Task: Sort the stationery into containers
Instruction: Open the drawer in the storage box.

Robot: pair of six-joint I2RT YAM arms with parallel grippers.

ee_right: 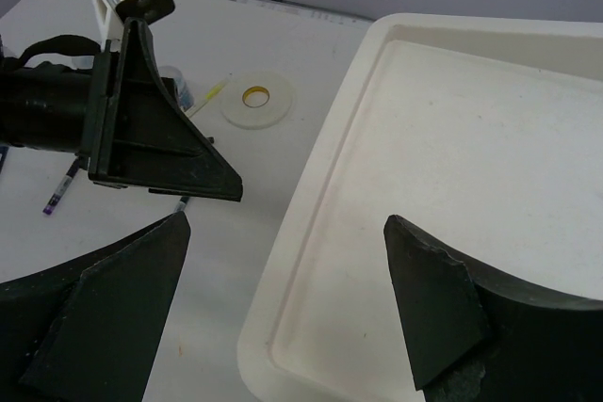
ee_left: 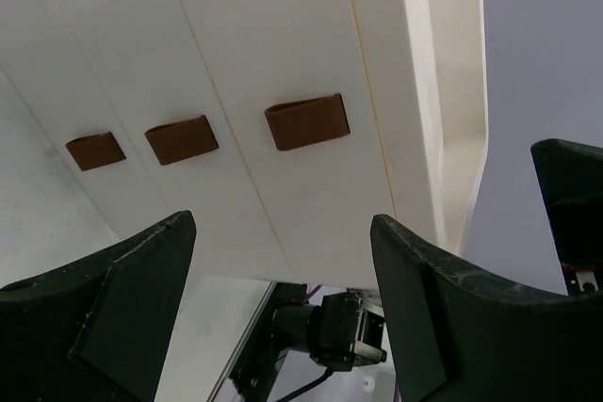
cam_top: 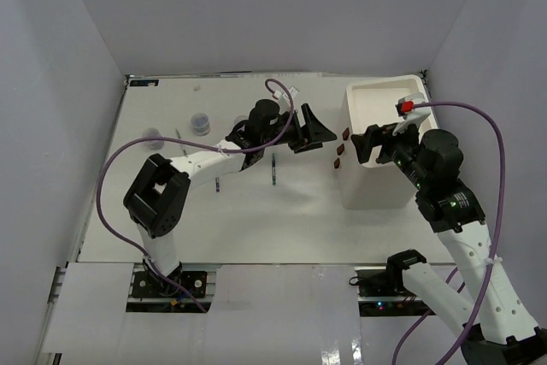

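The organiser (cam_top: 372, 190) stood right of centre, its tray (ee_right: 452, 157) bare and drawers (ee_left: 188, 63) shut, so nothing looked sorted. The left gripper (cam_top: 318, 130) and right gripper (cam_top: 363, 144) gaped empty at its front. The tape (ee_right: 256, 98), jars (cam_top: 201, 121) and pens (cam_top: 273, 170) lay loose to its left.

- Counter (cam_top: 256, 224): white, flat, matte.
- White organiser (cam_top: 376, 194) stands at the far right, shallow tray on top. Its drawer front with brown handles (cam_top: 340, 150) faces left.
- Clear jar (cam_top: 201, 122) with bluish contents sits upright at the far left.
- Second jar (cam_top: 154, 138) is nearer the left edge, apart from the first.
- Cream tape ring (ee_right: 256, 99) lies flat, left of the organiser.
- Pale yellow pen (ee_right: 215, 94) lies just beside the ring.
- Dark pen (cam_top: 273, 170) lies mid-counter.
- Another dark pen (cam_top: 217, 184) lies to its left, well apart.
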